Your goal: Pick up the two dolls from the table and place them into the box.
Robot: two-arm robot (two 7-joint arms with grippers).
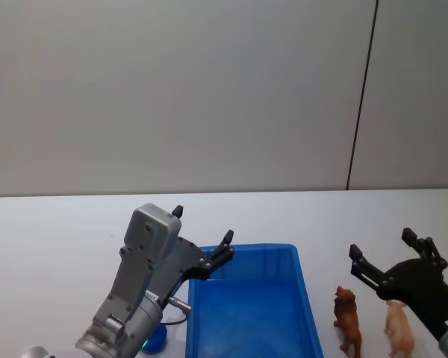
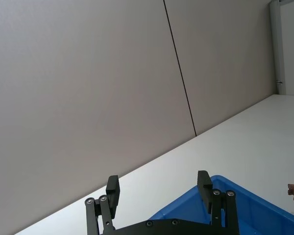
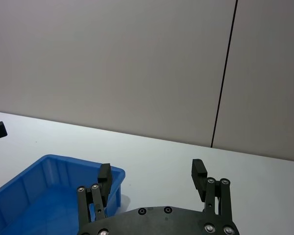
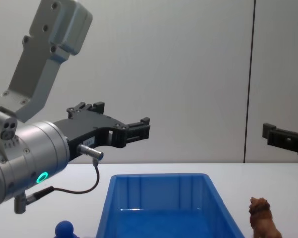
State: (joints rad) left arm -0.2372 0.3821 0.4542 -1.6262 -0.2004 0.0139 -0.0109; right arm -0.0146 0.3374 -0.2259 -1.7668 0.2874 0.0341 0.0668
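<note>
The brown shaggy figurine point(image 1: 346, 319) stands upright on the white surface point(image 1: 60, 239), just beside the right wall of the blue box point(image 1: 243, 247). It appears small, light and rigid. Its thin legs suggest it tips easily, so the torso, taken across the flanks, is the likely grasp point. The blue toy with the ball top point(image 4: 64, 229) sits on the surface just left of the box's near corner, below the left arm. The round top looks prone to slipping out of a pinch, so a grasp lower on the body is probably safer. Its lower part is cut off at the frame edge.

Count: two dolls to move, one box, and one extra pink animal figurine point(image 1: 398, 328) just right of the brown one. The visible box floor holds no toy.

The left end effector point(image 1: 203, 225) hovers above the box's rear left corner, jaws spread wide, holding nothing. The right end effector point(image 1: 382, 244) hangs above and behind the brown and pink figurines, jaws equally wide, also empty
</note>
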